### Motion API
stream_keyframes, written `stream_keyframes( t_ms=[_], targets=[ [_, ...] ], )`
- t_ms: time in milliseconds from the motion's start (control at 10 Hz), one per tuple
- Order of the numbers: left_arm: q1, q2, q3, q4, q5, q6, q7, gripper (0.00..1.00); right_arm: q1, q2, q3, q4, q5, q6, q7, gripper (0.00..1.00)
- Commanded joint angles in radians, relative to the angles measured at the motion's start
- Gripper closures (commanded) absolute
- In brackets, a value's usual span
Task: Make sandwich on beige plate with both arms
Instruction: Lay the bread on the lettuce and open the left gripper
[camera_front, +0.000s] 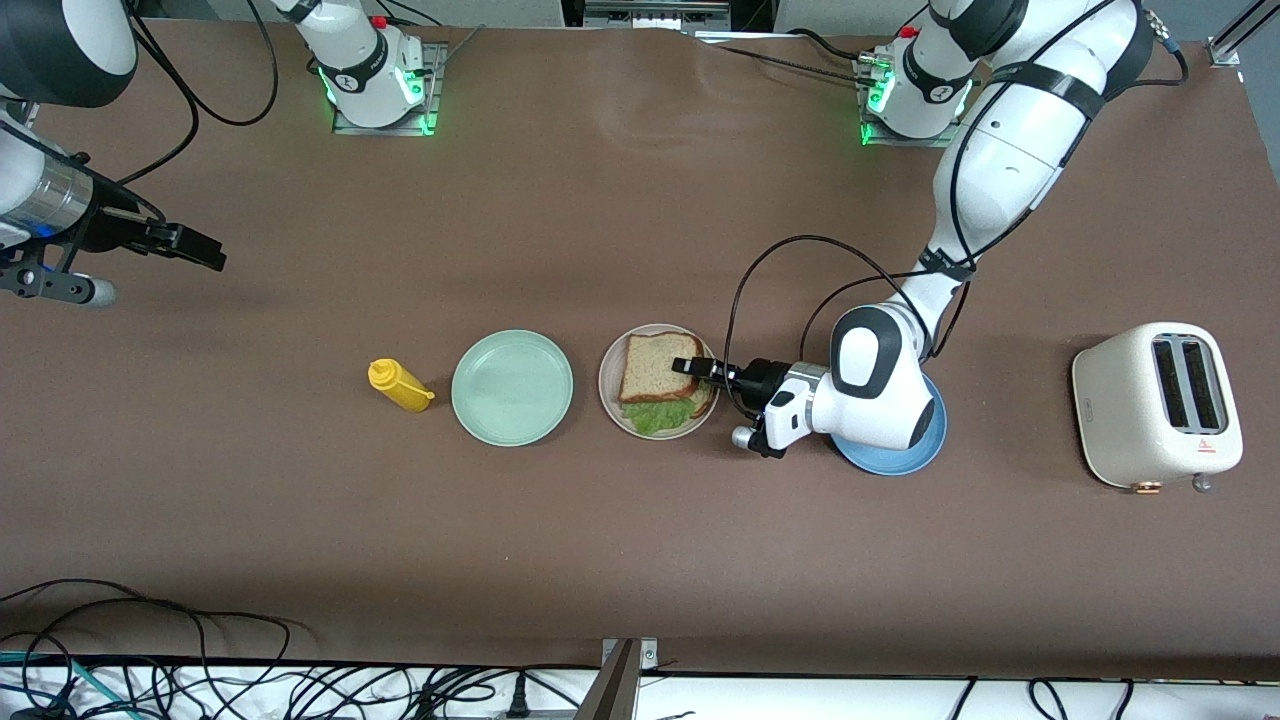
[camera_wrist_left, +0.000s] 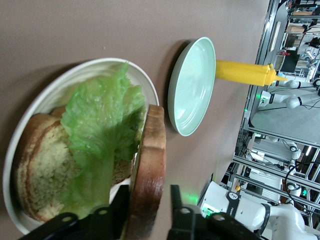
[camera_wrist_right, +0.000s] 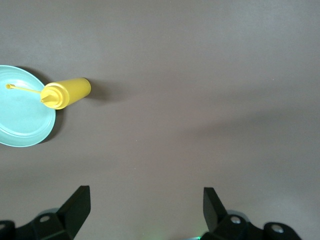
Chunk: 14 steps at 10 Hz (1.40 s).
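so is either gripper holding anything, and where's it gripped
The left gripper is letting go of the top bread slice at its crust edge, over the lettuce on the beige plate. The right gripper is open, holding nothing.

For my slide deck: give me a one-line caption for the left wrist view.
Left hand releases the brown-crusted top bread slice over ruffled green lettuce on the round beige plate.

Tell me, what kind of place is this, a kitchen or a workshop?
Most likely a robotics lab set up as a mock kitchen. Two robot arms are bolted to a brown table, loose cables trail along its edge, and the left tool is letting go of a bread slice over a beige plate, with a toaster nearby.
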Motion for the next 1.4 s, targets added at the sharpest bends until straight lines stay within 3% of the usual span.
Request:
stream_keyframes(
  t_ms=[0,400,800,900,1100,1300],
  targets=[
    [0.018,-0.047,0.006,0.0,-0.01,-0.037,0.023,0.0,0.003,0.009,0.001,0.026,0.004,-0.026,0.012,0.0],
    [0.062,-0.146,0.01,0.004,0.21,-0.061,0.013,0.0,0.023,0.026,0.004,0.062,0.005,-0.026,0.021,0.0],
    [0.125,-0.332,0.009,0.003,0.531,-0.288,-0.205,0.0,0.025,0.035,0.007,0.063,0.004,-0.019,0.017,0.0],
    [0.133,-0.376,0.012,0.003,0.557,-0.336,-0.239,0.0,0.026,0.045,0.009,0.069,0.002,-0.017,0.015,0.0],
    [0.133,-0.491,0.018,0.001,0.757,-0.438,-0.347,0.0,0.043,0.075,0.03,0.114,-0.013,-0.026,0.011,0.0],
    [0.122,-0.606,0.033,-0.012,0.879,-0.486,-0.397,0.0,0.06,0.075,0.032,0.115,-0.036,-0.032,0.011,0.0]
  ],
)
